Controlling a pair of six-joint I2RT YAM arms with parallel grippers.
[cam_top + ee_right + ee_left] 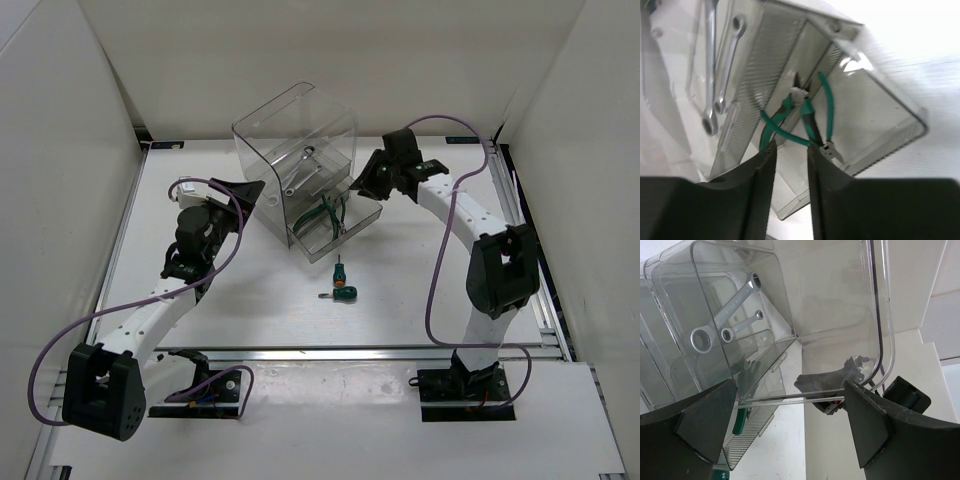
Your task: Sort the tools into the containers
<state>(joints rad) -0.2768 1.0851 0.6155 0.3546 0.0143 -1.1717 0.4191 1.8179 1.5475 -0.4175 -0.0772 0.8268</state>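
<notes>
On the white table (260, 310) stands a tall clear organiser (300, 125) with its lowest drawer (370, 212) pulled out, and the left claw (790, 395) is spread wide, released, beside the organiser's side panel. The right claw (791, 147) hangs over that drawer, fingers slightly parted and empty; green-handled pliers (807, 115) lie in the drawer, two silver wrenches (725, 317) in a drawer higher up, and two stubby screwdrivers (340, 275) on the table just before the organiser
</notes>
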